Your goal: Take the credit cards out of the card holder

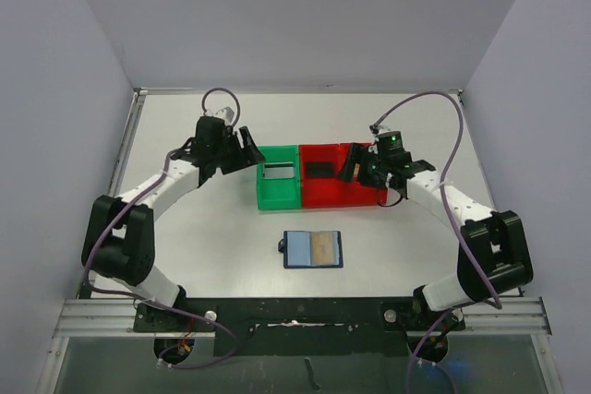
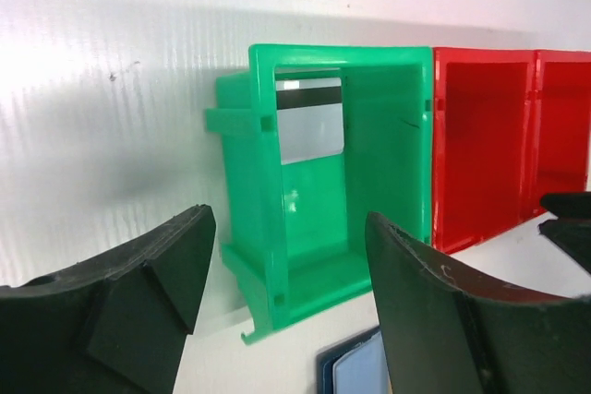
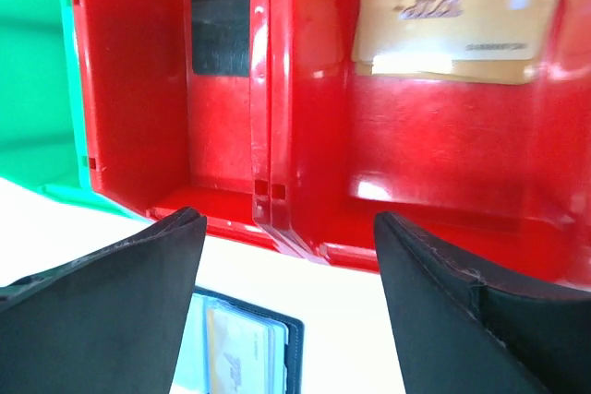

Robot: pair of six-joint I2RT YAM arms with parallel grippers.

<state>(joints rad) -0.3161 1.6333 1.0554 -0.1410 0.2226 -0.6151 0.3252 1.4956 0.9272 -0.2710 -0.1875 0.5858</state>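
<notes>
The left pincer gapes empty by the green plastic bin, the right pincer by the red plastic bin; the dark blue bifold card holder lies open.

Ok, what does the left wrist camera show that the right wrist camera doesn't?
Only left wrist: the grey dark-striped card inside the green bin. Only right wrist: a black card and a gold card in the red bins, plus a tan card pocketed in the card holder. Both: green bin, red bins, a corner of the card holder.
</notes>
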